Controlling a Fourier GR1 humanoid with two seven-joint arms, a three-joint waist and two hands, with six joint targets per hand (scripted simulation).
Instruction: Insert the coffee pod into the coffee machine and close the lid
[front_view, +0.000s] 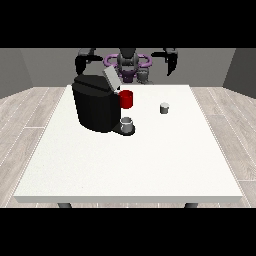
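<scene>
Both hands hang raised at the far edge of the white worktop (150, 160), touching nothing. Hand at view's left (80, 63) sits just above and behind the black coffee machine (95, 107); can't tell whether its fingers are curled or straight. Hand at view's right (171, 62) hangs w/ fingers pointing down, looks relaxed and holds nothing, though it's small. The coffee pod (164, 108), a small grey-white cylinder, stands upright on the worktop well below and slightly inward of the right-side hand, apart from everything else. Machine's lid (111, 78) is tilted up, open, lying between the two hands but closer to the left-side one. Just beside the machine, toward the right-side hand, a red part (126, 99) shows at the machine's front. Below it a grey cup (127, 125) rests on the machine's base. Pod is not in the machine; it sits well apart from it, on the side of the right-view hand.
</scene>
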